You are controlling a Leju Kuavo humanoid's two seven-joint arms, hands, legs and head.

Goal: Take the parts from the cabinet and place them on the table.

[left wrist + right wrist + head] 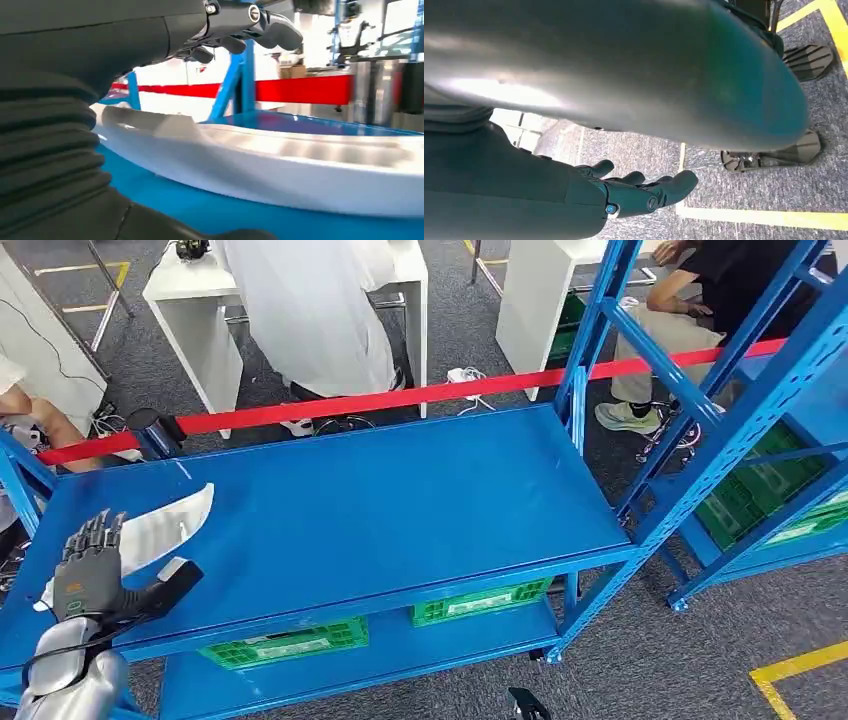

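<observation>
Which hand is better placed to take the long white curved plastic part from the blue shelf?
Left. The left hand hovers open over the long white curved plastic part. The right hand hangs over grey carpet, away from the blue shelf.

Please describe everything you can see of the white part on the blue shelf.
The white part is a long, curved, glossy shell that looks like moulded plastic, tapering to a point at its far end. The left wrist view shows a raised rim and shallow ribbed recesses along it. It lies flat on the blue shelf, near its left front corner. The left hand hovers over its near end, fingers spread; contact cannot be told.
</observation>
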